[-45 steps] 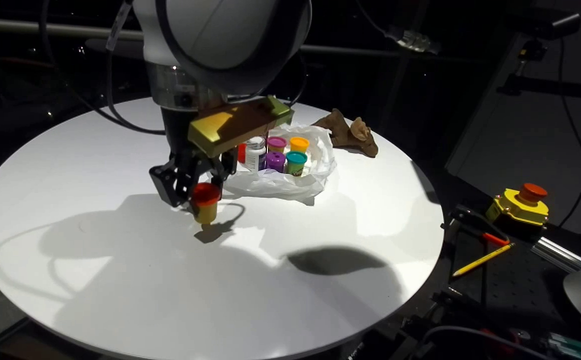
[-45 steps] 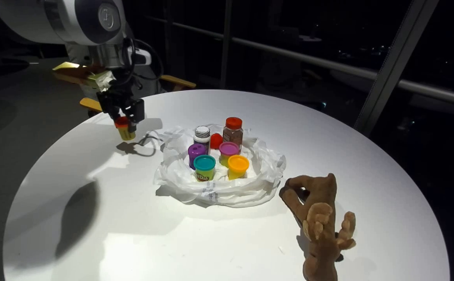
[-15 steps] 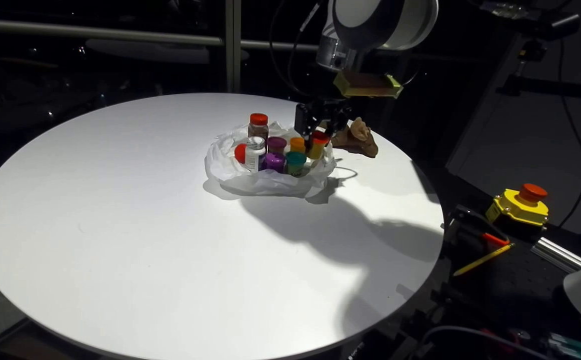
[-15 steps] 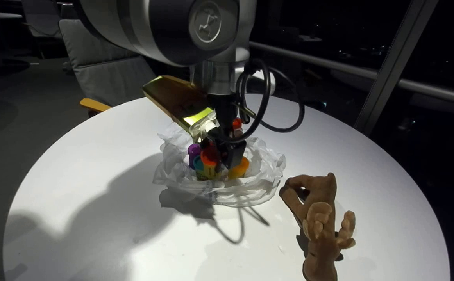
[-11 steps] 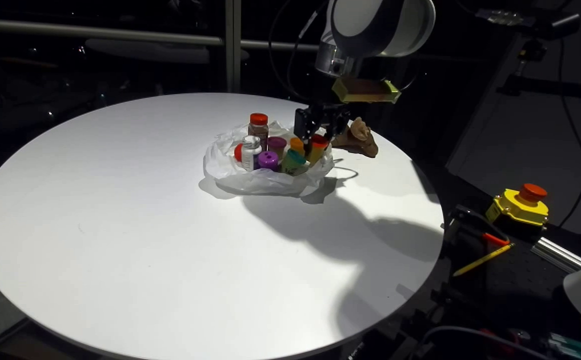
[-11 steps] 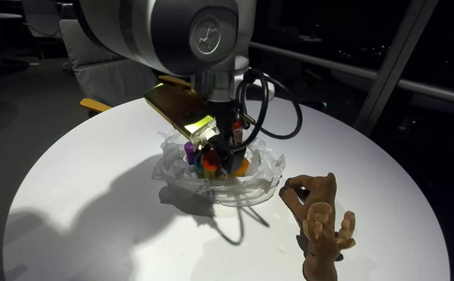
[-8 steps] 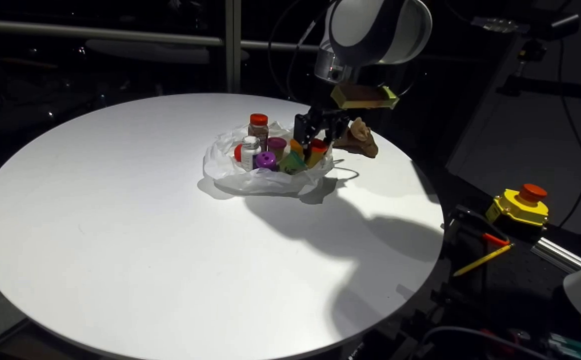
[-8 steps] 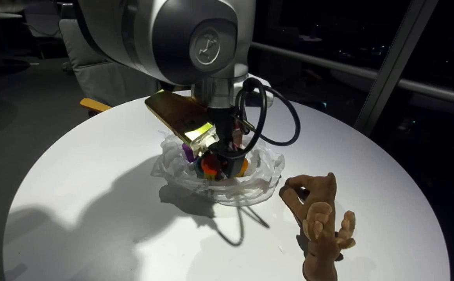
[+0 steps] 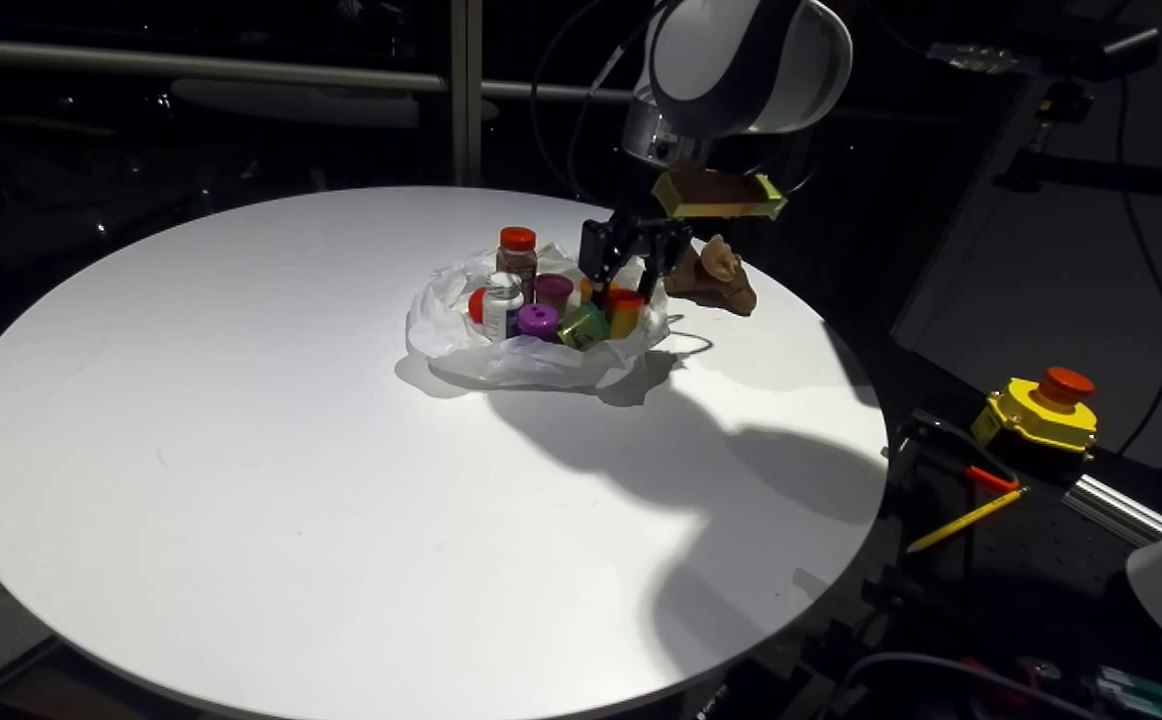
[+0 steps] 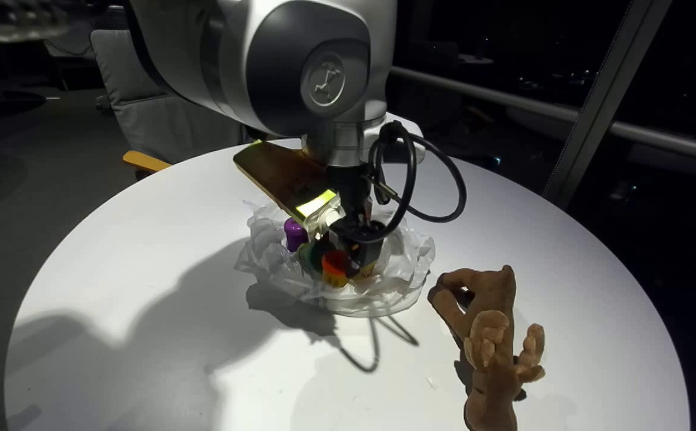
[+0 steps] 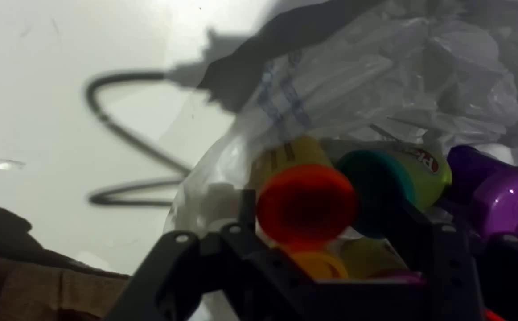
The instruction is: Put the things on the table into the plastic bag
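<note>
Whitish, crumpled film forms the plastic bag [image 9: 521, 368], set on the round white bench [image 9: 291, 480]. Among its contents we identify a red-capped jar [image 9: 516, 258], a white bottle [image 9: 501, 312], a purple container [image 9: 537, 320] with holes in its top, and a leaning teal-lidded Play-Doh tub [image 11: 413, 178]. Beside the last, inside the bag, sits a red-lidded tub [image 11: 303, 191], the object of the present step. The end effector [image 9: 624, 294] reaches down over it with jaws spread, one on each side of the red lid; the wrist view shows them standing wider than the lid, though we cannot tell whether one side brushes it. We therefore read the step in hand as the release of this tub among its neighbours. The next move, in our judgement, calls for a slow, straight lift, since sideways drift could topple the crowded containers or snag the film. A brown antlered plush toy [image 10: 495, 344] lies on the bench, outside the bag and near it; we take this as the likely next item, and its soft body should tolerate a firm pinch around the trunk.
</note>
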Robot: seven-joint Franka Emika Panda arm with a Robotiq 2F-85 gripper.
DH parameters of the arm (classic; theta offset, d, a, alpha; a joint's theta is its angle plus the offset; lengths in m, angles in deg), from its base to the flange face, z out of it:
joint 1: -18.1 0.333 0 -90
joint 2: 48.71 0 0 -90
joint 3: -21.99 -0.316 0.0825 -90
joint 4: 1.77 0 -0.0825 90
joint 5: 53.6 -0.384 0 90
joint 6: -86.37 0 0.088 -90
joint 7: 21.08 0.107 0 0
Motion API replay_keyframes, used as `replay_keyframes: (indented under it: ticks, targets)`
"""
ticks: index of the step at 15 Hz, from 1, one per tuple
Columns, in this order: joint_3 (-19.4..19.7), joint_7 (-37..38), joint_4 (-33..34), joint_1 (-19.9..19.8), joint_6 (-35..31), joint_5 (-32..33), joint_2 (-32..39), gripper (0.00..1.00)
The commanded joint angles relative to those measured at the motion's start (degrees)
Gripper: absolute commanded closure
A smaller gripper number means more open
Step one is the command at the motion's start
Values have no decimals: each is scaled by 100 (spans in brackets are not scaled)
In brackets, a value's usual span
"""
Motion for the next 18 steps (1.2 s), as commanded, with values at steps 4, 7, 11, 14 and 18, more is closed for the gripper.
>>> replay_keyframes:
  ticks: [4, 7, 11, 14, 18]
  targets:
    - [320, -47, -143, -164, 326, 64, -931, 0]
    - [758, -46, 40, -267, 730, 526, -980, 0]
    - [1091, -14, 361, -409, 834, 1204, -471, 0]
    - [1200, 80, 627, -425, 610, 1430, -27, 0]
    - [1319, 156, 1096, -370, 459, 1456, 471, 0]
